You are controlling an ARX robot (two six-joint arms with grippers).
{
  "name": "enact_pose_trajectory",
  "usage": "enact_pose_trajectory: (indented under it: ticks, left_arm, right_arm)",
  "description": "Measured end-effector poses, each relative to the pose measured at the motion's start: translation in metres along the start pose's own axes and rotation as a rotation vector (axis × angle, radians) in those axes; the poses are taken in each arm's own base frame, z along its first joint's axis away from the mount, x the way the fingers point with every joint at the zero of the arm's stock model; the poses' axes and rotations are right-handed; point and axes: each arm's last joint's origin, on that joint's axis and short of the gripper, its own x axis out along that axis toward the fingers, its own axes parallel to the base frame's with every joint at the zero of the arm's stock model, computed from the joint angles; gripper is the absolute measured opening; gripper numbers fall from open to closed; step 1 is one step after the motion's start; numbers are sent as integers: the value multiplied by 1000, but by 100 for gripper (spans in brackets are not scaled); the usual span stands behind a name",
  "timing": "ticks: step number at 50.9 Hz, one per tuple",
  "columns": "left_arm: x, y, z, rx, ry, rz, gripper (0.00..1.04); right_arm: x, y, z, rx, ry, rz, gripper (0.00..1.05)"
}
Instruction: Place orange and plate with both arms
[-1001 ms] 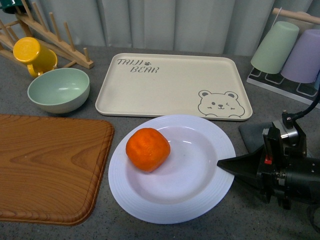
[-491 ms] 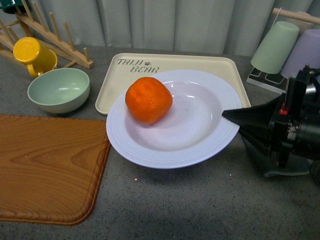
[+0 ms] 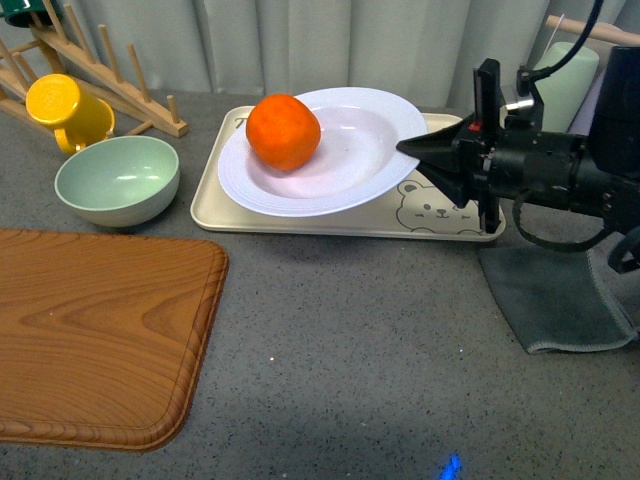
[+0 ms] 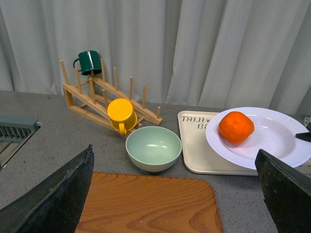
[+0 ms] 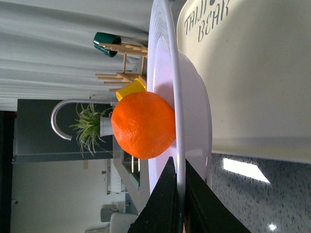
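I have plate rim clamped in right fingers, held over bear tray; orange sits on its left part; left fingers apart, empty. I'd lower level, slow, lest orange roll.

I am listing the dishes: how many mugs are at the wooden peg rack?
2. A dark green mug hangs on the wooden peg rack's high end; a yellow mug sits lower, beside the pale green bowl. Others may be hidden.

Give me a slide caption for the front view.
Right gripper holds the round white ridged plate, carrying a bright orange fruit, over the beige rectangular bear tray.
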Motion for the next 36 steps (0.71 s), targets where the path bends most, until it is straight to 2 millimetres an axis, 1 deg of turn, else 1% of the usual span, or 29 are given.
enact_pose_trajectory:
  ticks: [1,6,12,17,25,33,34,36]
  left_arm:
    - [0,0,0,0,0,0,98]
    - [0,0,0,0,0,0,98]
    - [0,0,0,0,0,0,98]
    - [0,0,0,0,0,0,98]
    - [0,0,0,0,0,0,98]
    - [0,0,0,0,0,0,98]
    - [0,0,0,0,0,0,98]
    - [0,0,0,0,0,0,98]
  right_arm:
    - [6,-1,3,3,2,-4,1]
    - [22,-4,11,9,0,-20,1]
    - [38,-6,17,10,4,-61,1]
    - [52,-8,18,5,7,-130,1]
    - [60,-12,17,2,18,-205,1]
    - [63,-13,18,-26,12,-275,2]
    - [62,-13,18,-29,9,-286,5]
    - [62,-15,18,-42,-4,-308,14]
